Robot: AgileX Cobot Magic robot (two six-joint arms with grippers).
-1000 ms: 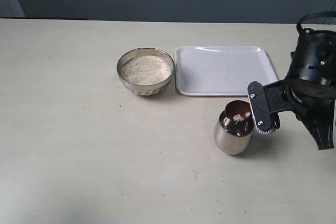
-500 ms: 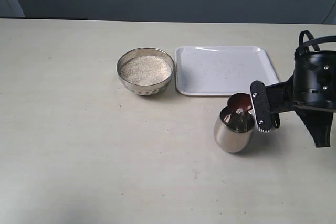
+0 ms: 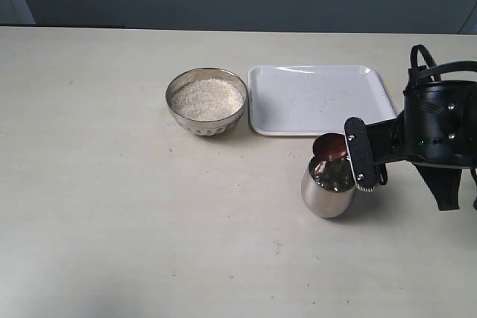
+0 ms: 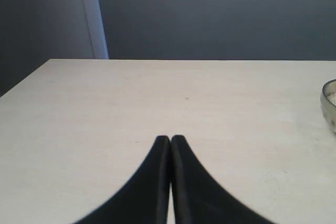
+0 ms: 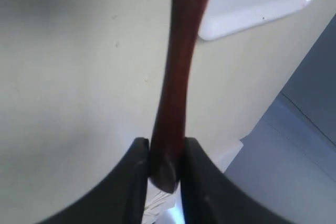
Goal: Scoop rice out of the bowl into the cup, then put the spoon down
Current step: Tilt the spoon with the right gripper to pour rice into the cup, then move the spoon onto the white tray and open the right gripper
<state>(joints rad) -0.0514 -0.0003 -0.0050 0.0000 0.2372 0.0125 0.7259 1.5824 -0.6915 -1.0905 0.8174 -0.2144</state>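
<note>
Right tool (image 5: 165, 149) — clamped on spoon (image 5: 176, 77), over cup (image 3: 325, 193)

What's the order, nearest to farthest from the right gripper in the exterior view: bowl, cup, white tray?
1. cup: right beside the right gripper, its mouth under the held spoon.
2. white tray: behind the cup, toward the table's far side.
3. bowl: farthest, left of the tray.
</note>
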